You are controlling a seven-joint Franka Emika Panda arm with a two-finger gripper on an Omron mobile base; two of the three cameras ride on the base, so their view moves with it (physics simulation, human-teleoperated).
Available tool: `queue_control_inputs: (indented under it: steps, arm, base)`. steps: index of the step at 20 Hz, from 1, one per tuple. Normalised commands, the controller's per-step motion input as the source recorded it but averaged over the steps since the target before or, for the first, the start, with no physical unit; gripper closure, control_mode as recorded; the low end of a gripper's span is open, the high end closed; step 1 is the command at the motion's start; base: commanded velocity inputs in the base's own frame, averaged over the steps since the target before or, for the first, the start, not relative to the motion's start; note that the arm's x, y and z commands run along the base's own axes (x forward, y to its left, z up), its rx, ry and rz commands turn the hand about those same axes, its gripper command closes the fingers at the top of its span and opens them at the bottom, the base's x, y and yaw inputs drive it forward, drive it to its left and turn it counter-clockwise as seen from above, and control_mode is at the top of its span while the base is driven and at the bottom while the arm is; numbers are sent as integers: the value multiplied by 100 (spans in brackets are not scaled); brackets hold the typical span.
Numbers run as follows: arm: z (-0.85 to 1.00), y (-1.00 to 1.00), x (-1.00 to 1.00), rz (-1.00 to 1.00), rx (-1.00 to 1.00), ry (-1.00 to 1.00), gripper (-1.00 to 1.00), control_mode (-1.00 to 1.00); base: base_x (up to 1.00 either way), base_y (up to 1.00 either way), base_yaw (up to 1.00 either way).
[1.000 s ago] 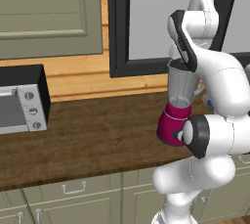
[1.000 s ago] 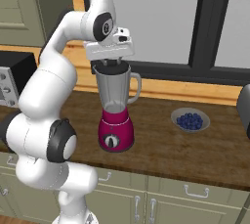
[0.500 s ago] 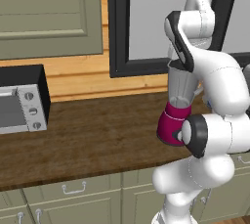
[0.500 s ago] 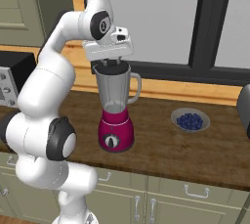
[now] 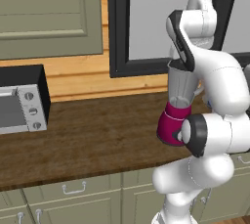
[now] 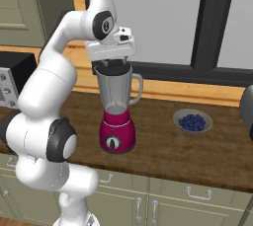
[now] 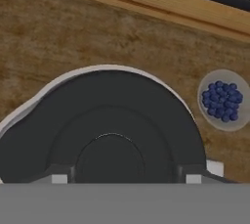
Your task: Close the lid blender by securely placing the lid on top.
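Directly over the blender (image 6: 117,116), whose clear tapered jar rises from a glossy magenta base on the grained wooden counter (image 6: 163,151), the gripper (image 6: 112,64) is open above the round matte-black lid (image 7: 105,130) at the jar's rim. A shallow grey dish (image 7: 224,100) of blueberries sits at the lid's two o'clock in the hand view.

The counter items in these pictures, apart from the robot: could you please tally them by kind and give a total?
Blender: 1
Lid, dark, over the jar's rim beneath the gripper: 1
Toaster oven: 1
Dish of blue berries: 1
Dark item cut off at the right edge, kind unclear: 1
Total: 5
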Motion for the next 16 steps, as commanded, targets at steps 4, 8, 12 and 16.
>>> queue_control_inputs:
  steps: [4,8,12,16]
  arm:
    - [-17,-31,-37,-2,0,0,-100,-100]
    - [-18,-28,-41,-3,0,0,-100,-100]
    - [-14,-27,-41,-2,0,0,-100,-100]
    - [0,-12,-72,0,0,-7,-100,-100]
  base:
    - [0,0,0]
    - [0,0,0]
    - [0,0,0]
    - [0,0,0]
